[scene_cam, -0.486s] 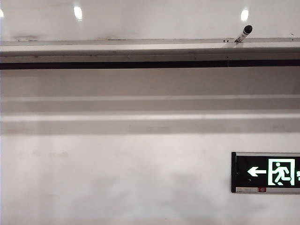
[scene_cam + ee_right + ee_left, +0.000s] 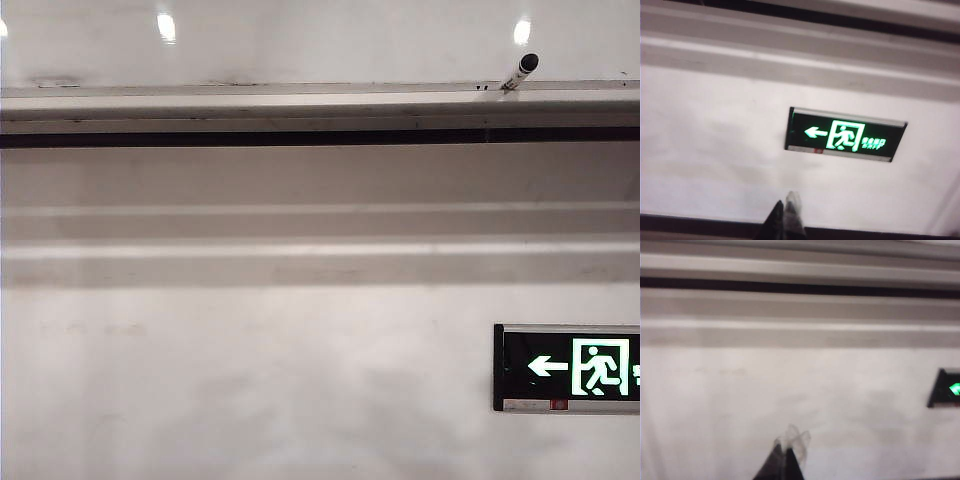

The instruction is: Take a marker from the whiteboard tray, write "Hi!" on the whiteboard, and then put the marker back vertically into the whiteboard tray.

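Nothing shifted since half a second ago; marker [image 2: 521, 71] unmoved. Nearest, left pincer [image 2: 789, 447] clenched, tips pressed together, grasping nothing, low before the bare wall. Right pincer [image 2: 786, 212] likewise clenched and empty, below the exit sign [image 2: 846, 134]. Farther off, above that sign, whiteboard tray [image 2: 250, 103] spanning the wall, marker leaning tilted on its right end, black cap up against the whiteboard [image 2: 320, 45].

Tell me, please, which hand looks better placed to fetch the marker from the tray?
Probably the right hand: the marker leans in the whiteboard tray toward the exterior view's right, that arm's side. Both hands, the left hand too, look shut and away from it.
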You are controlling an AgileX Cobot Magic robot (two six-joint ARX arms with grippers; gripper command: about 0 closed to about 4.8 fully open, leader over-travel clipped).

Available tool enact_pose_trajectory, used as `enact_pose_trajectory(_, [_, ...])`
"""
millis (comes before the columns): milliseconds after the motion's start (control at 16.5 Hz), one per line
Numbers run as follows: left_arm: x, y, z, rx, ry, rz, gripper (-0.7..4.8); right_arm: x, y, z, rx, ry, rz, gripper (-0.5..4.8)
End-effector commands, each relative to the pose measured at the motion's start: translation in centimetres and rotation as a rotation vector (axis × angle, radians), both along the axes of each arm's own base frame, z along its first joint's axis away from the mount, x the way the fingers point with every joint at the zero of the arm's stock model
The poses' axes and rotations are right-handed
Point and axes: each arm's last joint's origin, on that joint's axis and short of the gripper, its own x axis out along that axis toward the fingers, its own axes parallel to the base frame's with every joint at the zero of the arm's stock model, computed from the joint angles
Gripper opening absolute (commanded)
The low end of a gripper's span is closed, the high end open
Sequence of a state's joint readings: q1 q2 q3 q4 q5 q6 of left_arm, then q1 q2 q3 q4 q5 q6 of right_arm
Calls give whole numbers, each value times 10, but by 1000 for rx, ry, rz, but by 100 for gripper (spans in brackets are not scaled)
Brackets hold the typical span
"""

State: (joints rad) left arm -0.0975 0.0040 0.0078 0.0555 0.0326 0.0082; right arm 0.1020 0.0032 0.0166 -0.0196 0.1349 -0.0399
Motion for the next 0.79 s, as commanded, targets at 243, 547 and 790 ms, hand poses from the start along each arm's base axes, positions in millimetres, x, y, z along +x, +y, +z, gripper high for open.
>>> enact_pose_trajectory(243, [-24,2,85,-147,-62,-13,-5,-36,-4,116,87,-177,6,-2])
enact_pose_trajectory(547, [-15,-3,199,-130,-50,-153,-5,-16,2,217,77,-163,125,-2])
enact_pose_trajectory(790, [9,-9,263,-122,-57,-250,-5,38,18,250,77,-141,251,-2])
